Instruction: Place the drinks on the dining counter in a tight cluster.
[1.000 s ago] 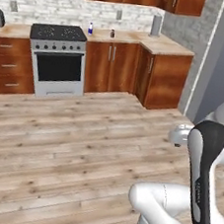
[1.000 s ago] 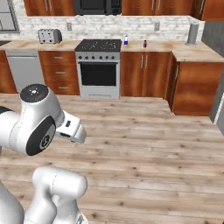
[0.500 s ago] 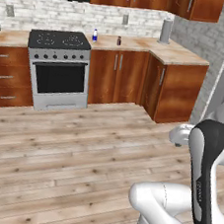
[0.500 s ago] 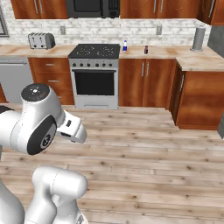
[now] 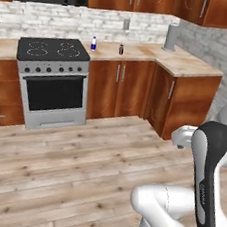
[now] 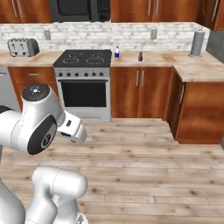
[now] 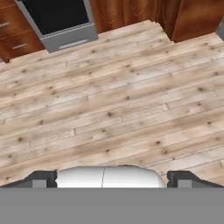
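Two of the drinks stand on the far kitchen worktop right of the stove: a clear bottle with a blue label [image 5: 93, 43] [image 6: 117, 52] and a short dark-brown bottle [image 5: 121, 49] [image 6: 140, 56], a little apart from each other. The dining counter is out of view. My gripper [image 7: 111, 180] hangs over the bare wooden floor, far short of the worktop. It is open, with its two dark fingertips [image 7: 42, 179] wide apart and nothing between them. My arm is folded close to the base.
A stove [image 5: 52, 52] [image 6: 83, 61] with an oven below stands left of the bottles. A grey cylinder [image 5: 170, 38] [image 6: 197, 43] sits in the worktop's corner, a toaster [image 6: 23, 46] at the far left. A cabinet run [image 5: 185, 101] juts out on the right. Wooden floor [image 7: 113, 109] lies between.
The whole picture has shifted: the base has driven toward the kitchen worktop, so the stove and bottles look nearer and larger. The arm's pose and the gripper's opening are unchanged.
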You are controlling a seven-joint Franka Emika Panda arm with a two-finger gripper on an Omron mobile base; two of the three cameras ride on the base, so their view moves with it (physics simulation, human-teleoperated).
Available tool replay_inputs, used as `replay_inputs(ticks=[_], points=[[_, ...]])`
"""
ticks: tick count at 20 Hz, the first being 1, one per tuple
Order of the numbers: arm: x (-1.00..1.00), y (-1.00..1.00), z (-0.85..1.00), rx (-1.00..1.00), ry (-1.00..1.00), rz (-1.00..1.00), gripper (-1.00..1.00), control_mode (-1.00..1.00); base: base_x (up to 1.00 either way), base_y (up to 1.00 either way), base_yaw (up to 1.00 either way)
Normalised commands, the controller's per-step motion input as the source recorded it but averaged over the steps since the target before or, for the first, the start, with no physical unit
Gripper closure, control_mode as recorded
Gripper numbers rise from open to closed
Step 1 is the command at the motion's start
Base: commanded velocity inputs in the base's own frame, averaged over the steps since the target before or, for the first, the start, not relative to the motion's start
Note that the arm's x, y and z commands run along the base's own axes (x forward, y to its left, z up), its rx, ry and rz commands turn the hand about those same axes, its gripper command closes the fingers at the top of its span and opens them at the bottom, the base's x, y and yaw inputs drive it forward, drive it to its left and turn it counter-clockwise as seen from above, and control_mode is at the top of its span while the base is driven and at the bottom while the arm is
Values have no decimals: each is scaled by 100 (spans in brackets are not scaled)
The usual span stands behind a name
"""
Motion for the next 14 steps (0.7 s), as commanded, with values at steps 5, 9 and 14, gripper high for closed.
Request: replay_inputs(ticks=[5, 9, 14], points=[[0, 0, 0, 0, 0, 0, -100, 100, 100, 0, -21], [0, 0, 0, 0, 0, 0, -100, 100, 100, 10, -17], [0, 0, 0, 0, 0, 0, -100, 100, 100, 34, -4]])
